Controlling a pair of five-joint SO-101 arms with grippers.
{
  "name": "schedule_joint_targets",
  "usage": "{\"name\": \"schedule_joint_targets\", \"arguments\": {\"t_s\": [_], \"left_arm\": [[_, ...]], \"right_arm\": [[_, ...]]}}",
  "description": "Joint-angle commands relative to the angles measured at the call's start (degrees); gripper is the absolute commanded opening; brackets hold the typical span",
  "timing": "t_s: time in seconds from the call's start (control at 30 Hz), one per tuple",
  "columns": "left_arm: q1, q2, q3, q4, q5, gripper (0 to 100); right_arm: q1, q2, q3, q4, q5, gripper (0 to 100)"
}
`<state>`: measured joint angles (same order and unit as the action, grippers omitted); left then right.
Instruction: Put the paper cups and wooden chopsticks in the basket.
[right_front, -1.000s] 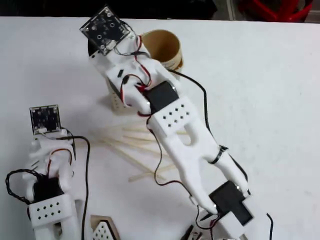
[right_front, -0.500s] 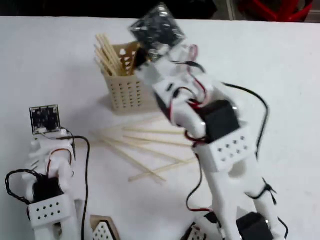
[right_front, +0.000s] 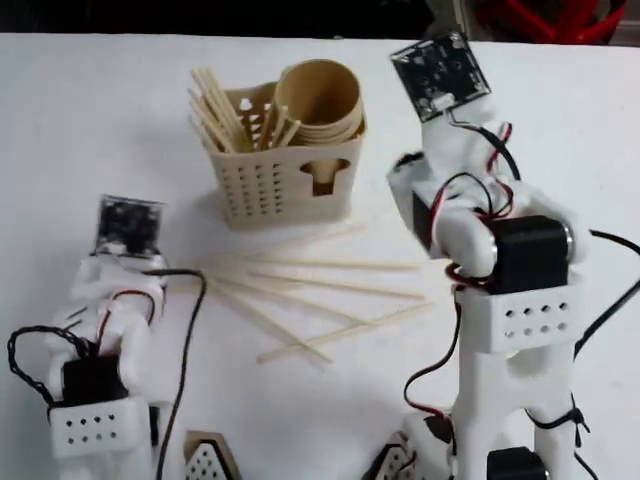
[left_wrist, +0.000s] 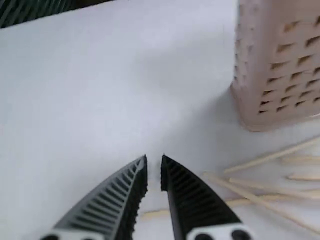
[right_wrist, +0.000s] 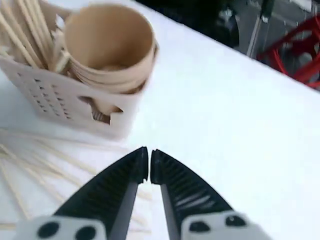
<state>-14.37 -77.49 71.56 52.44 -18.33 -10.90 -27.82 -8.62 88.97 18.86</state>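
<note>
The right arm (right_front: 500, 250) has drawn back from over the basket (right_front: 275, 185) and now stands to its right, so the basket is uncovered. The left arm (right_front: 105, 320) has shifted slightly toward it. The right end effector (right_wrist: 148, 150) is pressed together on nothing, above the desk (right_front: 90, 120) to the right of the basket. The left end effector (left_wrist: 154, 159) is likewise pressed almost together and empty.

The tan paper cups (right_front: 318, 95) sit nested and upright in the basket's right part. A bundle of wooden chopsticks (right_front: 215, 110) leans in its left part. More loose chopsticks (right_front: 320, 290) lie fanned on the desk in front of the basket.
</note>
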Motion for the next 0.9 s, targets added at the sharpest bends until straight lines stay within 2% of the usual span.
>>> {"name": "schedule_joint_targets", "arguments": {"t_s": [0.0,0.2,0.33,0.4,0.5,0.6,0.7,0.87], "left_arm": [[6.73,-0.57,-9.85,7.3,-6.68,7],[12.09,4.79,-20.22,17.23,-14.77,7],[13.49,16.48,-28.31,23.38,-21.54,17],[14.55,21.76,-32.0,26.81,-26.29,21],[17.01,28.53,-35.69,30.24,-36.4,22],[19.03,33.1,-37.01,30.59,-43.96,22],[21.49,37.23,-36.92,30.42,-48.62,22],[26.68,46.02,-36.84,27.43,-50.64,22]], "right_arm": [[3.03,-2.51,1.76,1.89,0.53,1.9],[6.73,-10.95,20.48,-4.7,0.18,1.9],[6.81,-19.91,36.22,-11.74,0.09,1.9],[6.81,-24.31,43.6,-15.25,0.09,1.9],[6.9,-29.14,53.27,-20.7,0.09,2.2],[9.01,-32.31,60.4,-25.54,0.09,2.3],[12.26,-33.19,64.53,-29.14,0.0,2.4],[18.59,-33.1,67.78,-34.59,-3.16,2.4]]}}
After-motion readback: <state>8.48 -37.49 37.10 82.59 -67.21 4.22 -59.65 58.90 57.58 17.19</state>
